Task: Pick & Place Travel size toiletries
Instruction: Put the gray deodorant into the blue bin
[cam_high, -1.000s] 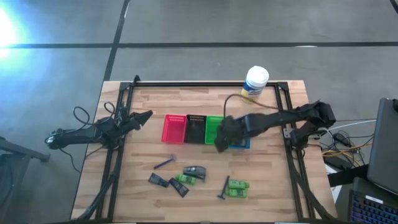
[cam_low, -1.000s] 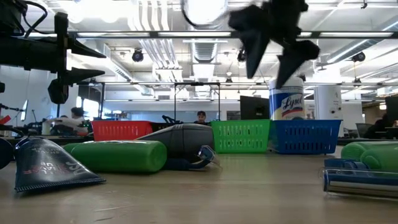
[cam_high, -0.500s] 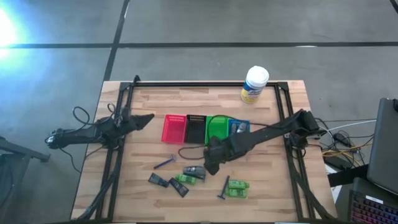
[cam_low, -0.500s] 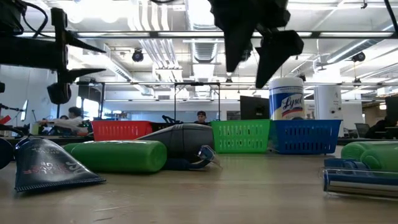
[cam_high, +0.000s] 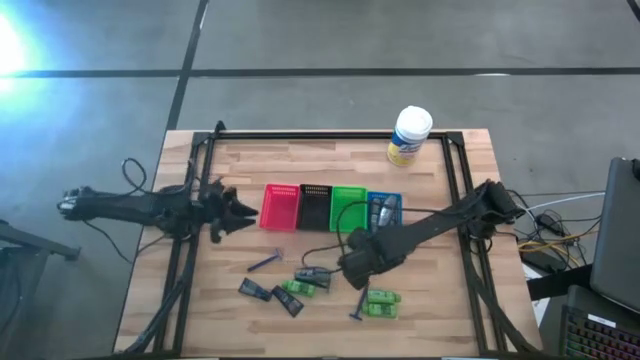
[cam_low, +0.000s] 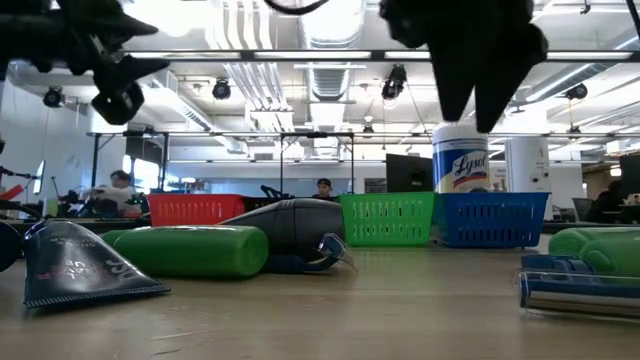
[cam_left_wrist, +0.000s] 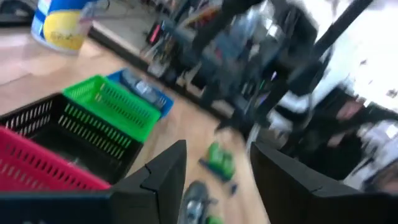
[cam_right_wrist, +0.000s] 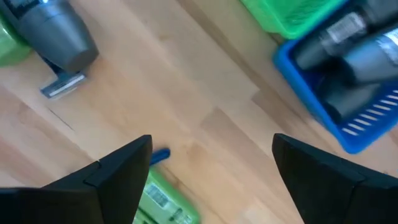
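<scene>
Resting on wood grain — ribbed grey bottle (cam_high: 312, 274).

Change over the interval. The right gripper (cam_high: 352, 266), earlier above the blue tray (cam_high: 384, 209) at the right end of the tray row, has travelled toward the front of the table and now hangs with fingers spread and empty over bare wood, between the grey bottle (cam_high: 312, 274) and the green packets (cam_high: 381, 301); the tray and the grey bottles lying in it (cam_right_wrist: 348, 46) are uncovered again. The left gripper (cam_high: 243, 211) has swung inward from the table's left edge and now points at the red tray (cam_high: 280, 207), just beside it
</scene>
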